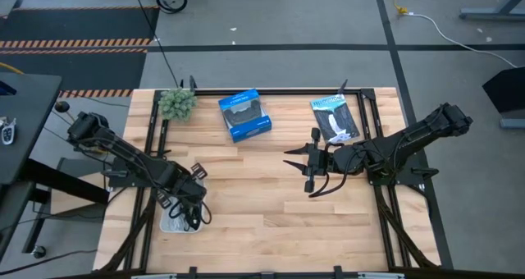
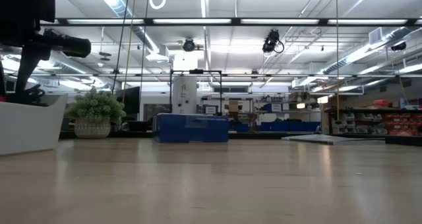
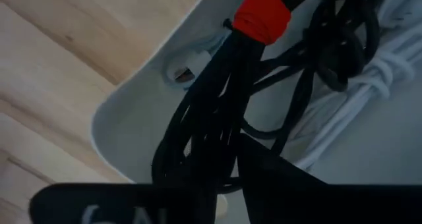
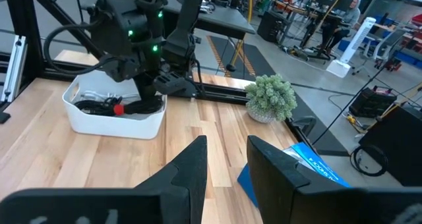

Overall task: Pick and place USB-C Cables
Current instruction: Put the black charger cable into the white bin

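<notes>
The left gripper (image 1: 190, 210) hangs over the shallow white plastic bin (image 4: 138, 126) at about seven o'clock on the pale wooden table (image 1: 262, 205). Whether its jaws are clenched on anything I cannot tell; the left wrist view is filled by cable and bin wall. Directly under it lies the black cable bundle with a red band (image 3: 217, 112), lying within the rim, with a thinner black looped cable (image 3: 336, 49) tangled beside it and a white coiled cable (image 3: 379, 72) beneath; a pale blue one can be seen by the bin wall. So the USB-C cables sit together inside that bin.

They look light, limp and springy. A pinch on a single strand would likely drag the neighbours along or let the coil unwind. The red band, where the strands are cinched tight, seems the surest hold, taken across the bundle.

The right gripper (image 1: 310, 171) waits near the table's centre, towards three o'clock, jaws released and pointing at the bin. Farther out stand a blue cardboard box (image 1: 244, 116) at twelve o'clock, a small green potted plant (image 1: 177, 103) at eleven, and a flat black-and-white packet (image 1: 335, 117) at one.
</notes>
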